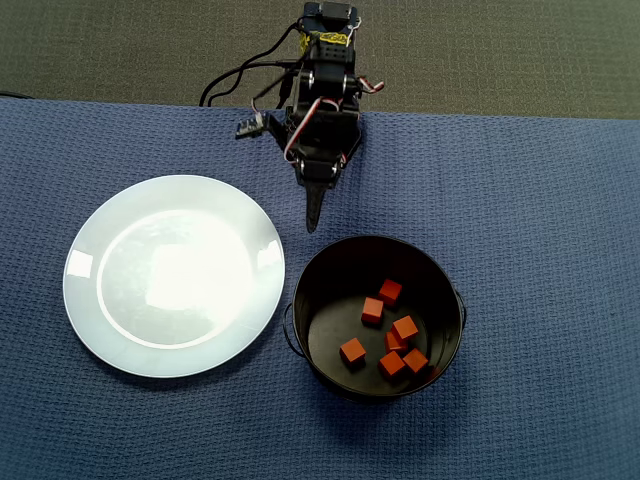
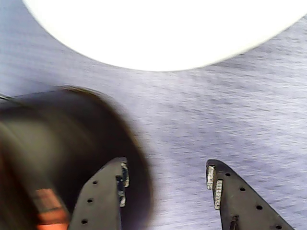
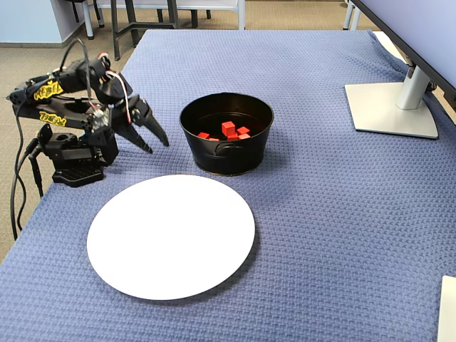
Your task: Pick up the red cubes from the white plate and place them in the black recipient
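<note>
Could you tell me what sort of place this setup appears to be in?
Probably an office or lab: a monitor stand on the blue cloth-covered table, carpeted floor and chair legs behind.

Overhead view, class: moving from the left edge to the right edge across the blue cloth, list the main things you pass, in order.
White plate → the arm's claw, pointing down toward the gap between the two dishes → black pot, with the red cubes lying inside it. The plate holds no cubes.
</note>
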`<state>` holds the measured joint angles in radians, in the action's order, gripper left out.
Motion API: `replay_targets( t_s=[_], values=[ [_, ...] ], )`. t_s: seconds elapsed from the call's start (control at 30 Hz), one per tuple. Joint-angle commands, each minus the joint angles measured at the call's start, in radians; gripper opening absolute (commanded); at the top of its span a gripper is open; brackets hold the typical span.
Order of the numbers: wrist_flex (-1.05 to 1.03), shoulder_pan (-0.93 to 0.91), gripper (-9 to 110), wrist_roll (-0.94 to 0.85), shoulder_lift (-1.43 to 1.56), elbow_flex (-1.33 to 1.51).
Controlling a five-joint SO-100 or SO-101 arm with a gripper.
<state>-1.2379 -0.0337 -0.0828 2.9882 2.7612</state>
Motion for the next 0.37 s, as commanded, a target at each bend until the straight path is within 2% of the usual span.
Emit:
replay_targets(
  t_s=[0.0, 0.33],
  values=[
    [0.032, 0.035, 11, -0.008, 0.017, 0.011],
    [0.098, 0.034, 8, -0.021, 0.048, 0.118]
  ],
)
